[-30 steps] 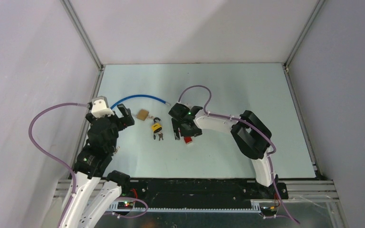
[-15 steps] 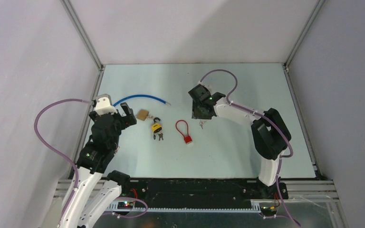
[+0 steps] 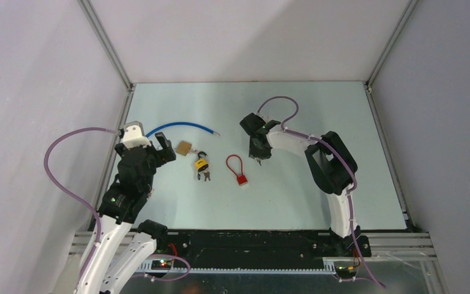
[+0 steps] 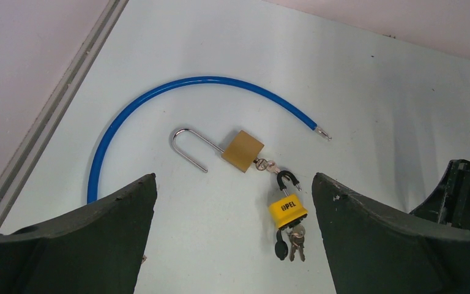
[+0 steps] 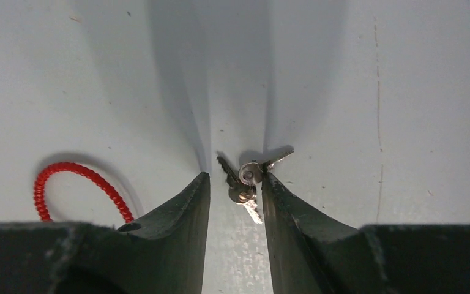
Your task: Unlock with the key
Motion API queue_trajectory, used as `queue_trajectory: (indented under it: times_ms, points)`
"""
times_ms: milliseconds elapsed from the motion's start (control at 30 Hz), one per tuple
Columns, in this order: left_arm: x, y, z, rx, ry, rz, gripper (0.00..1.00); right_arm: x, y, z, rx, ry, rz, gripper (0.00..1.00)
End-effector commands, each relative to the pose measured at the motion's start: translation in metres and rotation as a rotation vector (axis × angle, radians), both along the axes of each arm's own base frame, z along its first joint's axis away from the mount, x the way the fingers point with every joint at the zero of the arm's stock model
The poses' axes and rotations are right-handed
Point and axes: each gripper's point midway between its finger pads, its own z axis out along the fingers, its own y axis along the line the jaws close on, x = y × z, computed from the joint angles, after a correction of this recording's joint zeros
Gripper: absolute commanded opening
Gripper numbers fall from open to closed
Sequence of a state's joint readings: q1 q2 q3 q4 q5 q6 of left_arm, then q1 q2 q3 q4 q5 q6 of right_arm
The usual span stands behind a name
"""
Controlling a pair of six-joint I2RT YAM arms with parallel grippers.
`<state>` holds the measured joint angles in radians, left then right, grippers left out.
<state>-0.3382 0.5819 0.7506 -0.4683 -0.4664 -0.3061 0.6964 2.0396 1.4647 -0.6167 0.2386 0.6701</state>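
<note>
step: picking up the keys (image 5: 246, 177), i think. no key was in the red lock (image 3: 237, 169) yet.
right claw (image 5: 234, 179): it pointed down at the table (image 3: 318, 110), with one finger on each side of the keys. the gap was small. one finger looked like it touched the key ring. i could not tell if i had them pinched or not.
keys: a small bunch on a ring, flat on the table, right between my fingers.
red lock: it lay on the table near my right claw, to its left. its red loop looked shut. nothing held it.
left claw (image 4: 232, 184): wide apart and holding nothing. it hung over the other locks.
next move: squeeze on the ring or a flat key, lift, and go to the red lock. one key had to stick out so it could go in the hole. the lock might slide, so my left claw might need to hold it down.
other things: a brass lock (image 4: 242, 150) with its hook swung open, a yellow lock (image 4: 287, 211) with keys hanging from it, and a blue cable (image 4: 159, 92) curled behind them.
in the way: nothing lay between the keys and the red lock. the keys were thin and flat, so they could slip out.
</note>
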Motion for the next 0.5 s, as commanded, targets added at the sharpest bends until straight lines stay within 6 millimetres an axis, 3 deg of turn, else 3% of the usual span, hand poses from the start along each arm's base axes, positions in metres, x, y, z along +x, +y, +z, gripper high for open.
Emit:
queue_trajectory:
  times_ms: [0,233,367,433,467]
  points:
    - [0.003,-0.004,0.008,-0.023,-0.034,-0.01,1.0,0.001,0.002,-0.012,-0.027,0.03,-0.02,0.39]
    - [0.003,-0.007,0.009,-0.03,-0.037,-0.025,1.0,-0.008,0.002,-0.007,0.009,0.027,0.001,0.11]
    - [0.002,-0.016,0.012,-0.061,-0.044,-0.072,1.0,-0.015,0.004,0.016,0.059,-0.038,0.06,0.02]
    - [0.002,-0.026,0.011,-0.091,-0.039,-0.116,1.0,-0.021,0.008,0.038,0.101,-0.094,0.101,0.0]
    - [0.002,-0.033,0.012,-0.119,-0.036,-0.146,1.0,-0.025,0.007,0.037,0.1,-0.101,0.125,0.0]
